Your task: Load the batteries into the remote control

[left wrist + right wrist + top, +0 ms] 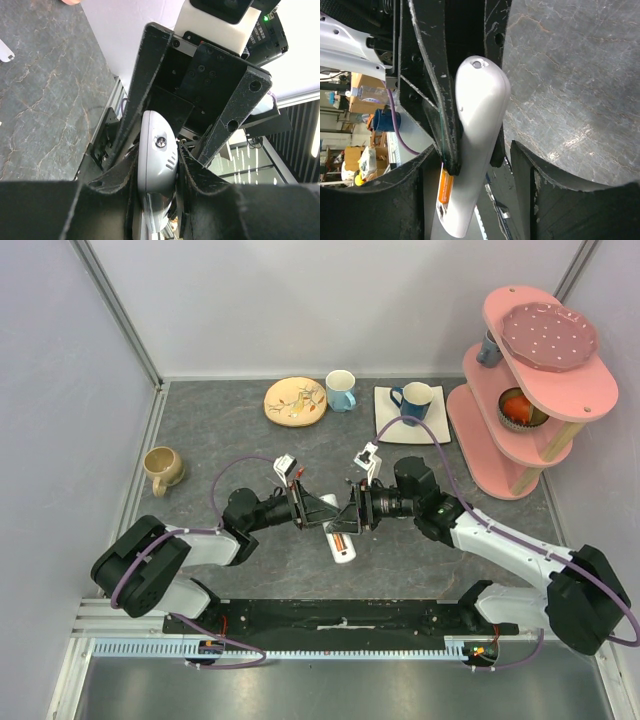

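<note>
1. The left gripper (156,172) is clamped on the remote control (482,100); in the left wrist view its two black fingers (212,200) press on both sides of the white body at lower centre.
2. The right gripper (472,150) stands with its jaws spread; in the right wrist view its fingers (385,200) fill the lower corners with the remote control between them; I cannot tell whether they touch it.
3. In the top view the remote control hangs just below the middle of the frame, where the two grippers meet tip to tip; its white end points towards the bottom edge.
4. An orange battery (445,186) sits along the edge of the remote control's lower part, just below the left gripper's fingertip; the rounded upper end of the remote control shows a small screw.
5. On the grey marbled table (200,420), a tan mug (163,468) stands at the left.
6. Along the back stand a patterned plate (296,400) and a light blue mug (341,390); right of them a dark blue mug (413,398) rests on a white square plate (440,425).
7. A pink tiered shelf (530,455) fills the upper right; a pink dotted plate (548,335) lies on its top level.
</note>
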`<action>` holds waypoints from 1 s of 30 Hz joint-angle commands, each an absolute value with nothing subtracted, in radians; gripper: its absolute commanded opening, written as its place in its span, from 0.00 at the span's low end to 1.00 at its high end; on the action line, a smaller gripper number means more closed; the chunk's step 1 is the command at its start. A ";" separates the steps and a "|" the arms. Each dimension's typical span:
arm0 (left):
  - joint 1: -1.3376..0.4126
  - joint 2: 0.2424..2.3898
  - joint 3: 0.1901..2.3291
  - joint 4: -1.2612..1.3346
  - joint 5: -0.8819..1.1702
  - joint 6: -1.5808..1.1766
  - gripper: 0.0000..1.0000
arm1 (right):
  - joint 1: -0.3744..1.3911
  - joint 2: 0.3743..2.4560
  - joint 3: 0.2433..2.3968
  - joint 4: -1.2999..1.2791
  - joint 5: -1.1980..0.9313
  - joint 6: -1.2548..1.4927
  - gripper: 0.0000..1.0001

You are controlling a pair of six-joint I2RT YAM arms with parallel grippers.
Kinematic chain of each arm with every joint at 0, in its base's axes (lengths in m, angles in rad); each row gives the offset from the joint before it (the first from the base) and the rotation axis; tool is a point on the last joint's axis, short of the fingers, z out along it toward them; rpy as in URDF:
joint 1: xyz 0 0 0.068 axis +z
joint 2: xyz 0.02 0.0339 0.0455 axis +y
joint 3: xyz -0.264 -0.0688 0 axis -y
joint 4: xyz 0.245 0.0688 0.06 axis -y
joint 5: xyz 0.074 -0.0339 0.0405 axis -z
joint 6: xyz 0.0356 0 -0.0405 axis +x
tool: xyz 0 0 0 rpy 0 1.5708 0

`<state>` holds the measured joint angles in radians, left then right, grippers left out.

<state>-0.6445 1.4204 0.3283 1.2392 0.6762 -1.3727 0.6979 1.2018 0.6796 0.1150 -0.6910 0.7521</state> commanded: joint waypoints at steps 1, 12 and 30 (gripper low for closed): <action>-0.638 1.411 0.359 1.664 0.709 -1.390 0.02 | 0.696 1.177 0.727 0.039 -0.633 0.693 0.65; -0.523 1.408 0.345 1.655 0.784 -1.393 0.02 | 0.661 1.046 0.943 -0.348 -0.470 0.445 0.74; -0.502 0.957 0.196 0.923 0.692 -1.120 0.02 | 0.661 1.357 0.879 -0.267 0.262 0.422 0.64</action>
<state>-0.5053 0.9844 0.2291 0.9703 0.7082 -1.1679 0.6636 1.3041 0.8467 -0.3679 0.2001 0.4431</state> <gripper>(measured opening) 0.323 0.662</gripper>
